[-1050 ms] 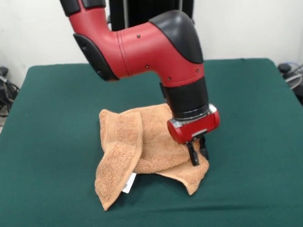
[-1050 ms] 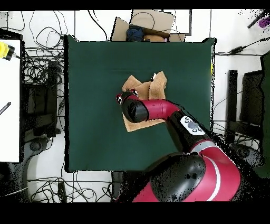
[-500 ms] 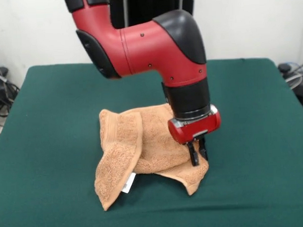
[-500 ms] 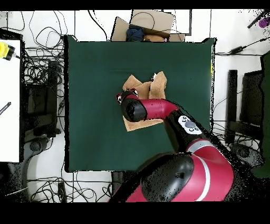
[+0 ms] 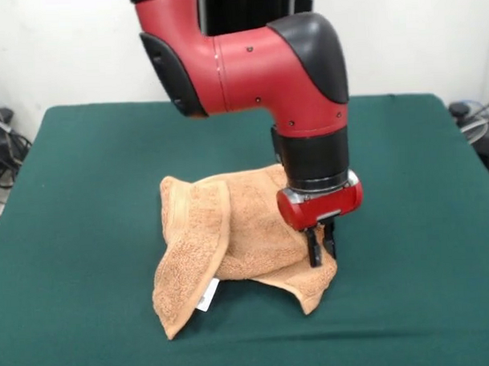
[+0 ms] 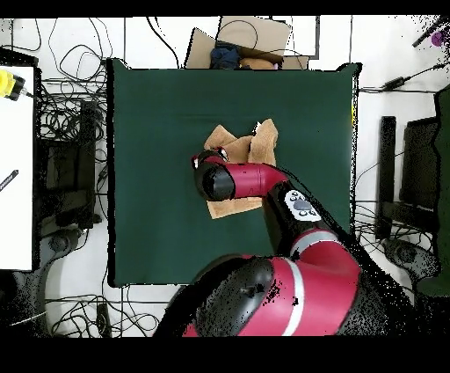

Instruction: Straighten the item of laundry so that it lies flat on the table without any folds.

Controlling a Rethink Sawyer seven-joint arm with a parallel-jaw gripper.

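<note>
1 towel lies crumpled mid-table, 1 flap folded over, white tag at front edge. Gripper points down at its right corner, fingers close together, seemingly pinching cloth; grip unclear.

We see a robotics lab: a green felt table stands alone on a pale floor, ringed by tangled black cables at nine o'clock and three o'clock, with a white bench at nine and a cardboard box at twelve.
</note>
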